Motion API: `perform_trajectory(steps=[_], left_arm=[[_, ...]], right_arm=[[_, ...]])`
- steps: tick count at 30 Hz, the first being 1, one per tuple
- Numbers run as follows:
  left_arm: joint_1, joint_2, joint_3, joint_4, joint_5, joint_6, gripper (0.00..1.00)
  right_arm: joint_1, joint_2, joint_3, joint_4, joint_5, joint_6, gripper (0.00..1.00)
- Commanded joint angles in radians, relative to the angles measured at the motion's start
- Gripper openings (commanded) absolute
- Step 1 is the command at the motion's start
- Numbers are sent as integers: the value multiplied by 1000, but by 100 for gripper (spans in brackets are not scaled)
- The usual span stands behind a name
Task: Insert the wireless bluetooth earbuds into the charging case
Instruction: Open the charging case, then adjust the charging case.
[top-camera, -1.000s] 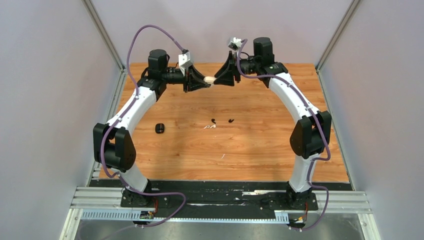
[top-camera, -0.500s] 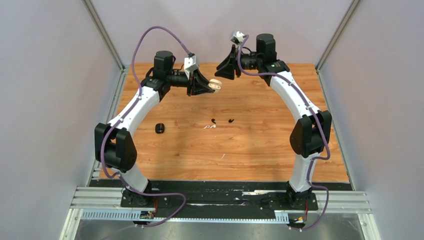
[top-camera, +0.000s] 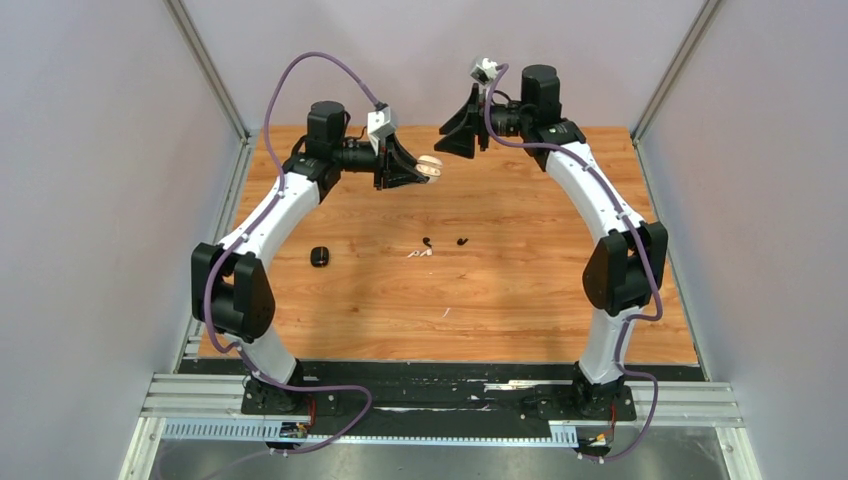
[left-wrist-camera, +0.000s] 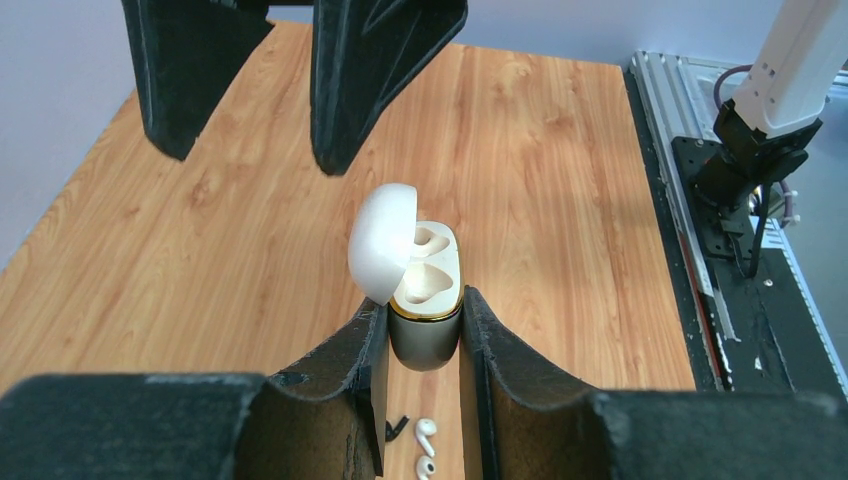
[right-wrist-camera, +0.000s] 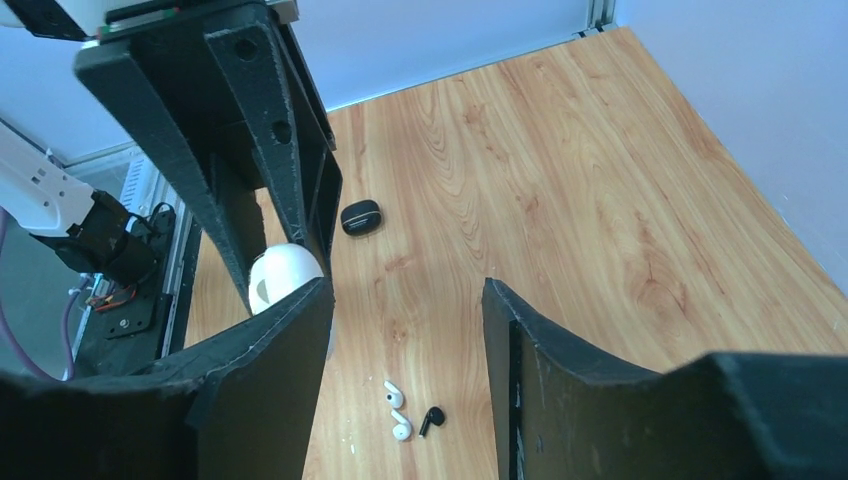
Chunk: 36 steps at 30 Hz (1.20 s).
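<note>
Left wrist view showed your left gripper (left-wrist-camera: 420, 322) closed on the lower body of the white charging case (left-wrist-camera: 428, 288), which it held up off the table (top-camera: 550, 300). The lid (left-wrist-camera: 382, 243) was swung open and both moulded wells looked empty. Your right gripper (right-wrist-camera: 407, 292) was raised opposite, its fingers spread wide with nothing between them.

The white earbuds (right-wrist-camera: 397, 410) lay side by side on the wood near the table's middle, with a black earbud (right-wrist-camera: 432, 418) just beside them. A second black earbud (top-camera: 462, 241) lay a little apart. A closed black case (right-wrist-camera: 360, 216) sat well off toward the left arm's side.

You could expect the white buds to be very light, hard and glossy. They would probably skate or flick away if pinched off-centre, and the pads dwarfed them. I judged the best hold to be across the bulb, which would leave the stem free to drop into its well. The case was also smooth and rounded, so it might twist in the grip if pushed. Holding it low on the body kept the wells clear.
</note>
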<state>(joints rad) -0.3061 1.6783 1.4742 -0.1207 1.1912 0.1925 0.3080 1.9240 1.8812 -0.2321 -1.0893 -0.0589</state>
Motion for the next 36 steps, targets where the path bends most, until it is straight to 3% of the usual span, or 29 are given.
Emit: perform_trajectory(steps=[1,9,16,36], left_arm=[[1,9,1,24,0,-17,0],[7,23,14,24,-6,-31,0],[20,31,-6,150,34,-175,0],[27,29,-15,194,61,-187,0]], right_arm=[[-13,-83,-14,61,-65,34,56],[-9,-118,-83,59,-158,39,51],[10,-122,-115,3,-116,-38,50],[30,-66,-85,-38,-56,-96,34]])
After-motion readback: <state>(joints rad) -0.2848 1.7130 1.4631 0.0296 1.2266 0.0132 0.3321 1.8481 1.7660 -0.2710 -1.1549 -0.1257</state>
